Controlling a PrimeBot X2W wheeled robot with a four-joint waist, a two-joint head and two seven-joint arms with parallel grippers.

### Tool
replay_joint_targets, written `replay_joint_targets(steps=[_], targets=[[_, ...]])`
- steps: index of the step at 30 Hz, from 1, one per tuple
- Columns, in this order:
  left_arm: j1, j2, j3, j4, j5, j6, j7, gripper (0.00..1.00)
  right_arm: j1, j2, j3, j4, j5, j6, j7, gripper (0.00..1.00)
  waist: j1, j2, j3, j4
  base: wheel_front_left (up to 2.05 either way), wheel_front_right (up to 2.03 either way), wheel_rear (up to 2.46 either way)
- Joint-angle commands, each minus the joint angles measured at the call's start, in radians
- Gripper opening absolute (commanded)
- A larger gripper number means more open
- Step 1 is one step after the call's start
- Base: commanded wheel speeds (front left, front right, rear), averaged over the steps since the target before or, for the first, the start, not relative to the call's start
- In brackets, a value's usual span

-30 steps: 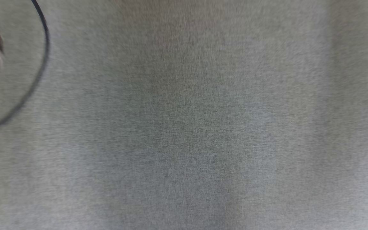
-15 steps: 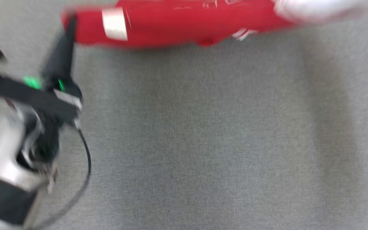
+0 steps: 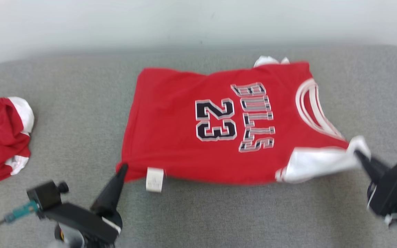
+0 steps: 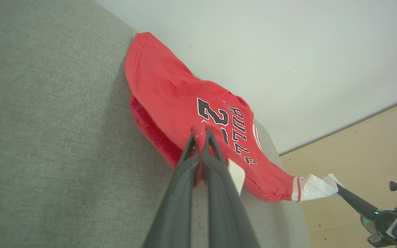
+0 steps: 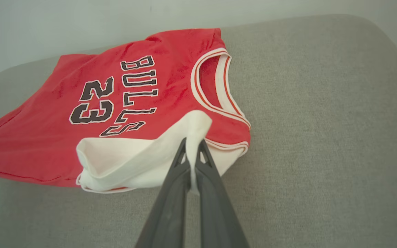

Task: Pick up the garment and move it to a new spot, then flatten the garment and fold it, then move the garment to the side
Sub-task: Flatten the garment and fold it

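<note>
Red and white, a crumpled cloth [image 3: 2, 134] lies at the far left of the grey fabric-covered table [image 3: 219, 213], well apart from the work. Next to the right, the left end effector [image 3: 122, 168] is clenched on the near hem corner of the red basketball jersey [image 3: 215, 124], printed "23" and "BULLS" in black, with the pinched red cloth showing between its dark fingertips in the left wrist view [image 4: 200, 136] and a small white label [image 3: 154, 179] hanging just beside them. The jersey lies print-up across the middle of the table, hem to the left and striped white neckline [image 3: 310, 106] to the right, its near edge raised a little off the fabric. At the right, the right end effector [image 3: 357, 153] is clamped on the jersey's white sleeve [image 3: 315, 163], drawn out toward it. A second ago the head view held bare grey fabric, then a blurred strip of red; it has since swung up to take in the whole garment, while the grippers carried the jersey across and lowered it. Held taut between both grips, the jersey appears to be placed and in the flattening step, with folding not yet begun.
</note>
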Motion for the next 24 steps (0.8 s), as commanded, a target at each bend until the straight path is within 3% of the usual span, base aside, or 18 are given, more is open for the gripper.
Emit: replay_joint_targets(steps=[1,12,24], targets=[[0.034,-0.004,-0.007,-0.006,-0.005,0.006,-0.009,0.0,0.046,0.023,-0.011,-0.029,-0.008,-0.002,0.028,0.0,0.0004,0.0003,-0.049,0.009,0.0,0.0,0.0],[0.222,0.017,-0.072,-0.055,-0.067,0.053,0.063,0.0,0.286,0.146,-0.074,-0.128,-0.052,-0.002,0.189,0.0,0.0004,0.0003,-0.095,0.019,0.0,0.0,0.0],[0.304,0.077,-0.128,-0.076,-0.048,0.117,0.132,0.0,0.431,0.151,-0.127,-0.147,-0.095,-0.002,0.332,0.0,0.0004,0.0003,-0.098,0.028,0.0,0.0,0.0]])
